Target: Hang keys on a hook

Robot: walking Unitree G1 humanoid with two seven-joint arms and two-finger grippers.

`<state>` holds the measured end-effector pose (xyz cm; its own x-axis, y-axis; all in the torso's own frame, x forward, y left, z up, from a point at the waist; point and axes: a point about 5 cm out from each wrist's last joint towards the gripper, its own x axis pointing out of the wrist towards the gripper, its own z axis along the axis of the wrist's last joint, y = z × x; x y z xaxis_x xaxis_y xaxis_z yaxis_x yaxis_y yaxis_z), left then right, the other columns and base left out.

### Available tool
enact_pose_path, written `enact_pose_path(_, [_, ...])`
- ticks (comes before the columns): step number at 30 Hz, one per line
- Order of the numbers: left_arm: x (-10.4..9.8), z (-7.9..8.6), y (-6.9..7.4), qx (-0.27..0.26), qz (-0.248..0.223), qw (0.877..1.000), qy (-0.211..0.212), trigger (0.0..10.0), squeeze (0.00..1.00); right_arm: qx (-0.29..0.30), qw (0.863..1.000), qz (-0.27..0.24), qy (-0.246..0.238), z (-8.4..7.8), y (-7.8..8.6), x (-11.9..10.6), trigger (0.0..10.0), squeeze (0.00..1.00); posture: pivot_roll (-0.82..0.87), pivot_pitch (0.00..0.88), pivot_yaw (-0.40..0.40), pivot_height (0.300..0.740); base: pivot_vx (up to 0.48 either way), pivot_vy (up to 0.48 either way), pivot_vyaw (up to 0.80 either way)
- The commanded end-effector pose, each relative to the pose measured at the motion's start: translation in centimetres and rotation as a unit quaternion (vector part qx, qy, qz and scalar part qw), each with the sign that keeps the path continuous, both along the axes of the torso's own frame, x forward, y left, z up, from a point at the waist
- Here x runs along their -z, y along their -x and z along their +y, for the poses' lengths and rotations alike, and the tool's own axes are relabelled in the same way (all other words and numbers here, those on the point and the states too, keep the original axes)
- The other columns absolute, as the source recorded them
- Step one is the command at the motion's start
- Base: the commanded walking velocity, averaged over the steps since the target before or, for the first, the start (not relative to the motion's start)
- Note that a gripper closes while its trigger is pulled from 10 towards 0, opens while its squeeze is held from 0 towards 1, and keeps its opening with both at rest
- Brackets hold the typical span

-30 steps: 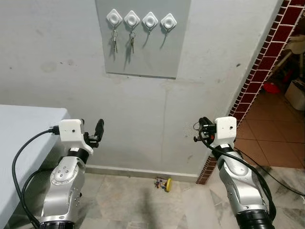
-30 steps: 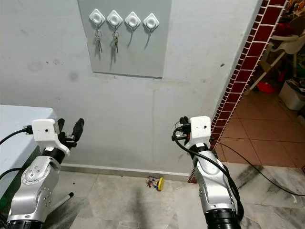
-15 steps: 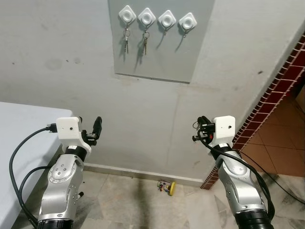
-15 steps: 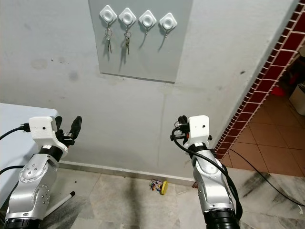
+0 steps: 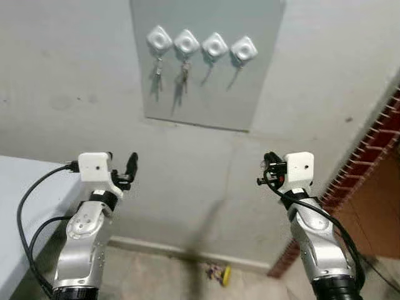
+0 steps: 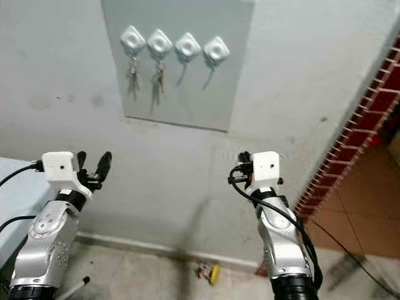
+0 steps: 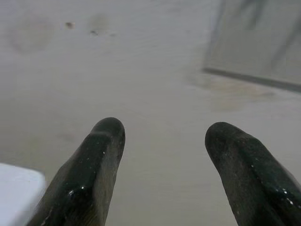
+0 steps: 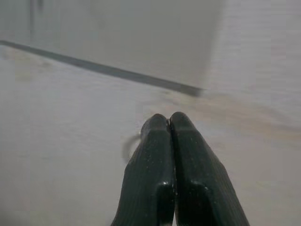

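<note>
A grey board (image 5: 206, 81) on the wall carries a row of white hooks. Keys (image 5: 156, 67) hang from the leftmost hook (image 5: 159, 39), and a second bunch (image 5: 184, 69) from the one beside it. The two right hooks (image 5: 215, 45) (image 5: 244, 48) are bare. My right gripper (image 5: 267, 161) is held up below the board's right side, well short of the hooks. It is shut, with a thin key ring (image 8: 127, 147) showing beside its fingertips (image 8: 160, 123). My left gripper (image 5: 123, 159) stands open and empty, below and left of the board.
A white table (image 5: 19, 187) is at my left. A red brick wall edge (image 5: 375, 156) stands at the right. A small yellow object (image 5: 220, 273) lies on the floor by the wall base.
The view has shifted, so the board looks larger and sits lower in the picture. Both grippers keep their poses; the right stays shut, the left open.
</note>
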<state>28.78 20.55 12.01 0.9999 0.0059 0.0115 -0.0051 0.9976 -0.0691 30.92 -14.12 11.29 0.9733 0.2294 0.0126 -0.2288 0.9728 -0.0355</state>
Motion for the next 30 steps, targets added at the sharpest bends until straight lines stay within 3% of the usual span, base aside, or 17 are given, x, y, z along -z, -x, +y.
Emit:
enact_pose_path(1, [-0.7,-0.9,-0.4,0.006,-0.018,1.000,-0.006,10.0,0.00,0.018,1.000,-0.006,0.008,-1.4,-0.1,-0.3,10.0,0.00,-0.09,0.004,-0.028,0.740,0.000,0.000,0.00])
enact_pose_path(8, [-1.4,-1.4,-0.4,0.009,-0.041,0.999,-0.021,10.0,0.00,0.015,1.000,-0.009,0.012,-1.4,-0.1,-0.4,10.0,0.00,-0.10,0.014,-0.031,0.740,0.000,0.000,0.00])
enact_pose_path(14, [-2.8,-3.3,-0.4,0.087,-0.076,0.993,-0.030,10.0,0.00,-0.009,0.999,-0.038,0.011,-0.9,-0.2,-1.6,10.0,0.00,-0.10,0.021,-0.032,0.740,0.000,0.000,0.00])
enact_pose_path(18, [-3.8,-4.5,-0.9,0.114,-0.094,0.987,-0.058,10.0,0.00,-0.045,0.996,-0.075,0.001,-0.2,-0.8,-3.8,10.0,0.00,-0.10,0.022,-0.029,0.740,0.000,0.000,0.00])
enact_pose_path(30, [-6.7,-6.3,-2.1,0.155,-0.136,0.976,-0.074,10.0,0.00,-0.116,0.982,-0.149,-0.027,2.0,-3.4,-9.2,10.0,0.00,-0.10,0.028,-0.028,0.740,0.000,0.000,0.00])
